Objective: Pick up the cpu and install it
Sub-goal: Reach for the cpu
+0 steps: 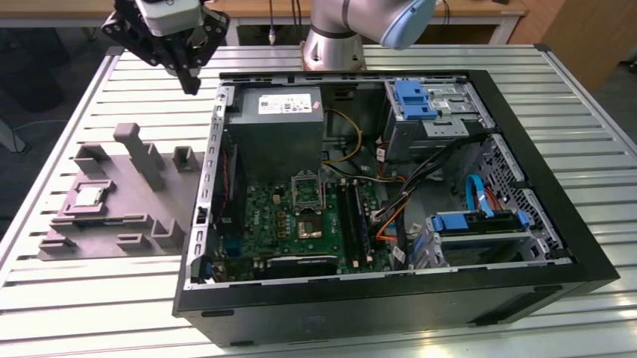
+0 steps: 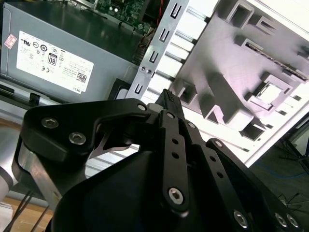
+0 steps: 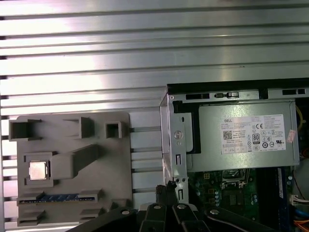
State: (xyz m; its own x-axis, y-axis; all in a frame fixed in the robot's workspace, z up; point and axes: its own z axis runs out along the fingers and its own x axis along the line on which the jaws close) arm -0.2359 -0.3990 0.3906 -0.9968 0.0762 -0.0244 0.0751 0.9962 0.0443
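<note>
The cpu point(image 1: 88, 195) is a small silvery square chip lying flat in a recess of the grey holder tray point(image 1: 110, 224), on the exterior view's left of the open computer case point(image 1: 398, 283). It also appears in both wrist views, as the cpu point(image 3: 38, 170) and the cpu point(image 2: 271, 92). My gripper point(image 1: 191, 83) hangs high above the table beyond the tray, near the case's far corner. Its black fingers point(image 2: 170, 104) meet at a point with nothing between them. The silver socket frame point(image 1: 306, 192) sits on the green motherboard inside the case.
A grey power supply point(image 1: 289, 112) with a white label fills the case's far corner. Drive bays with blue clips point(image 1: 416, 101), cables and a blue-latched cage point(image 1: 478, 222) crowd the case's right half. The holder tray has upright posts point(image 1: 139, 153). Slatted metal table point(image 1: 89, 298) surrounds everything.
</note>
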